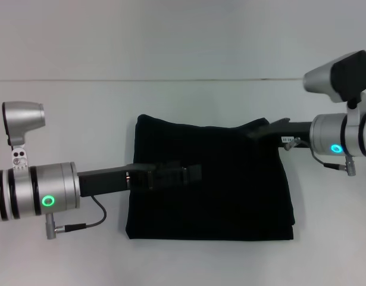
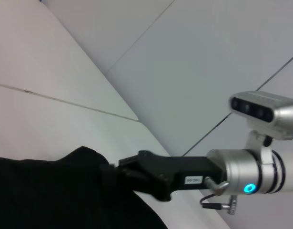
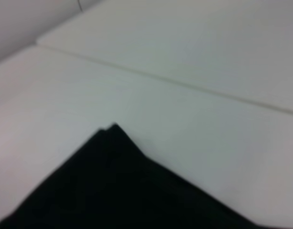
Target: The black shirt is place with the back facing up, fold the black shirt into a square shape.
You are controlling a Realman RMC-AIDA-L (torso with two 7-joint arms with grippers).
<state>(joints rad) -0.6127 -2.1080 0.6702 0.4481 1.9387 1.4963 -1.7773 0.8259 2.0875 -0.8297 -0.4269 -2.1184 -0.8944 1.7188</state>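
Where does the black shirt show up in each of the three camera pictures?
Head view: the black shirt lies folded mid-table, between both arms.
Left wrist view: it fills the lower left, meeting the right hand.
Right wrist view: one corner rises from the bottom.
Shared landmark: the table seam beyond the shirt.
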